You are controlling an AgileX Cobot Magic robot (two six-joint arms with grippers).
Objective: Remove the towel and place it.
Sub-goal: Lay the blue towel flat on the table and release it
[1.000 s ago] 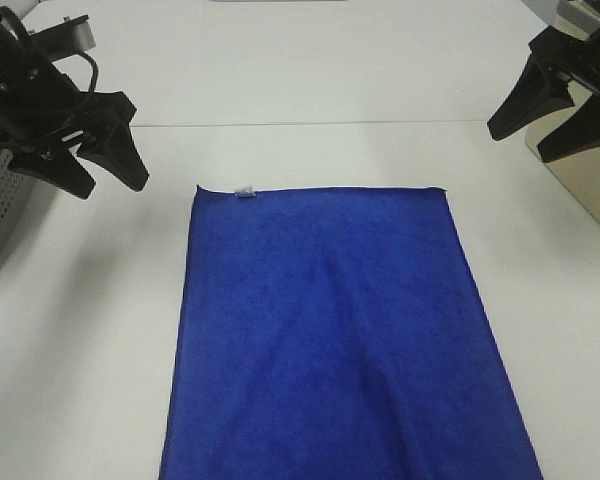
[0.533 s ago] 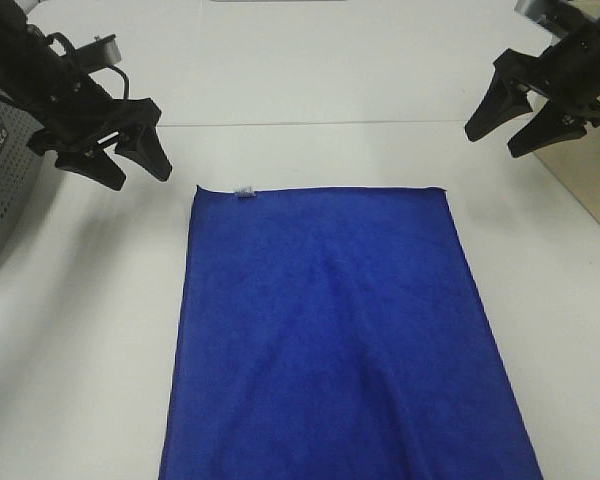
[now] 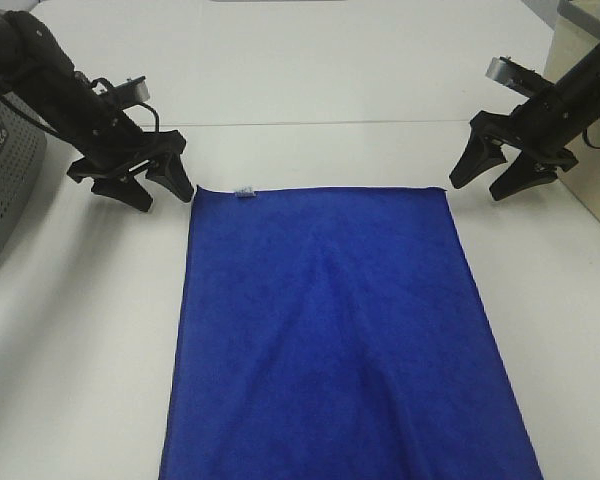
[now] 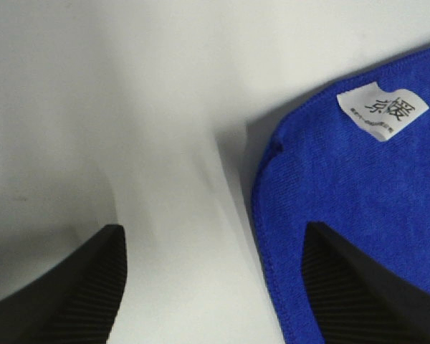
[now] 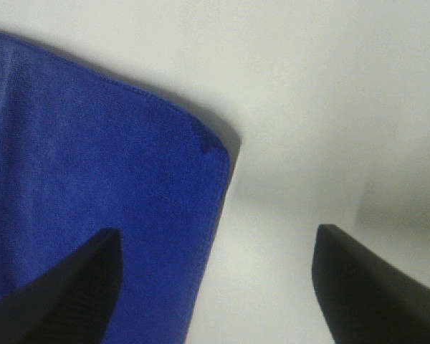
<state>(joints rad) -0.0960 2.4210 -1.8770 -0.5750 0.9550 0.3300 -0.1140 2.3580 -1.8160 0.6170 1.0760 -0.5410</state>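
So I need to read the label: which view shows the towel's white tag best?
The left wrist view: the white tag lies flat at the towel corner, large enough to show printed characters. The exterior high view shows only a tiny pale speck on the far edge. The right wrist view shows another corner, no tag.

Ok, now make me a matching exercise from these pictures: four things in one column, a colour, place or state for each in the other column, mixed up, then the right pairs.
Column one
1. towel
2. tag
3. left pincer
4. right pincer

Column two
A. open, by the towel's untagged far corner
B. blue, spread flat on the table
C. white, on the towel's far edge near a corner
D. open, by the towel's tagged corner

Pairs: 1-B, 2-C, 3-D, 4-A
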